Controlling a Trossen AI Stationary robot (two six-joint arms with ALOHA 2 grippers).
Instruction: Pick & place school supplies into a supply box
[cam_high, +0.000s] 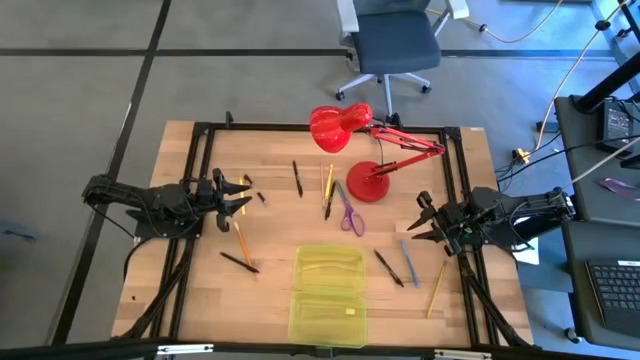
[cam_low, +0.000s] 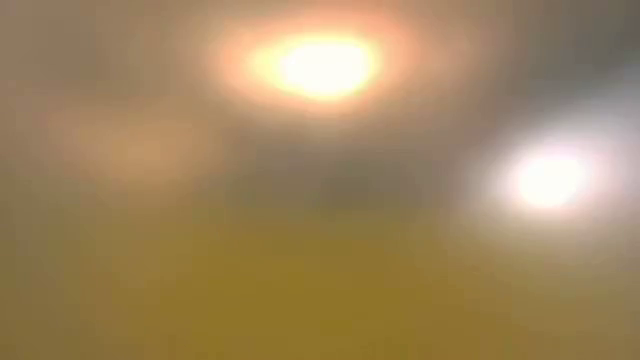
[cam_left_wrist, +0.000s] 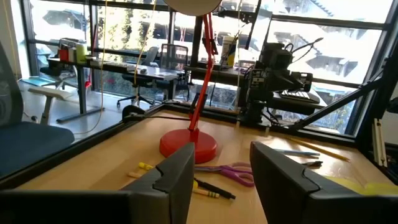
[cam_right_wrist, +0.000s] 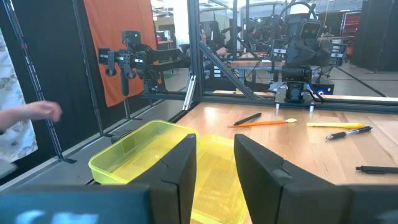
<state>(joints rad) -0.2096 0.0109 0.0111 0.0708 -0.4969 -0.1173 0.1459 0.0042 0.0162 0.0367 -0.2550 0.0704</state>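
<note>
Right claw beside supply box

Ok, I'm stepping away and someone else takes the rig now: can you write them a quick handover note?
Left gripper: open, empty, at the table's left side.
Right gripper: open, empty, at the right side.
Supply box: open at the front centre, seemingly nothing placed yet.
Pens and pencils lie scattered on the table; the scissors sit by the red lamp.
Done: nothing. Left: everything.

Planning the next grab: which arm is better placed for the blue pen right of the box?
Right. The right gripper, open, hovers just above-right of the blue pen; the left gripper sits across the table beyond the supply box.
</note>
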